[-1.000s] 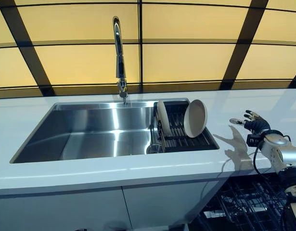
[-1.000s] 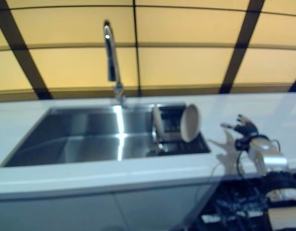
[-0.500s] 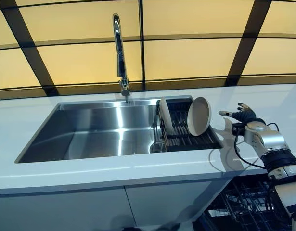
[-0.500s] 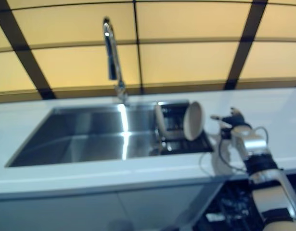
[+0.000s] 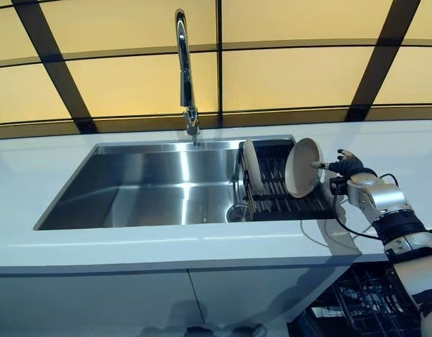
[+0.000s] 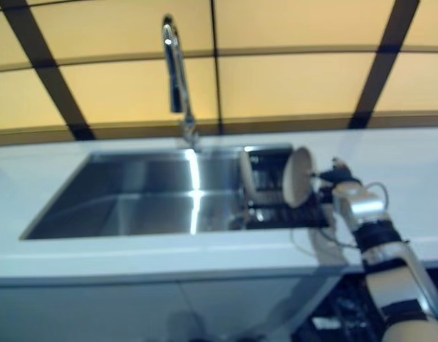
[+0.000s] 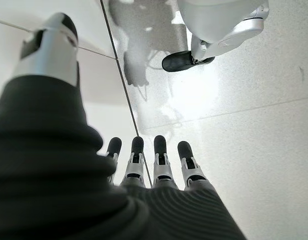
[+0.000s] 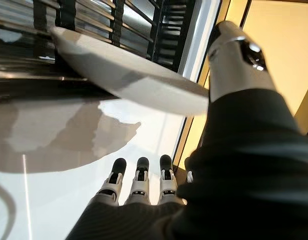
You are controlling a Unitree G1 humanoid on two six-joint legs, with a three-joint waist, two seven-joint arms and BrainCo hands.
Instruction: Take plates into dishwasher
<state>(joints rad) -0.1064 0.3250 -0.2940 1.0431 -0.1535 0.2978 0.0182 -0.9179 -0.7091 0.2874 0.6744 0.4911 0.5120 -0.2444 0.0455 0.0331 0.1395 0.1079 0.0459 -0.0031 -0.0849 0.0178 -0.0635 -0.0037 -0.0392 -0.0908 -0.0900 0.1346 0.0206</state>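
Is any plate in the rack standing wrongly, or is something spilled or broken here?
Nothing spilled or broken shows. Both plates stand on edge in the rack; the right plate leans toward the open right hand, the left plate stands nearly upright.

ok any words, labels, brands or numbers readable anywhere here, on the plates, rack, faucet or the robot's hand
None: no text, number or sign can be read in any view.
Plates and: plain, unprinted faces.
Rack in the sink: bare dark bars.
Faucet: plain metal.
Right hand: nothing legible on it.
Left hand: nothing legible on it.
Countertop: blank.
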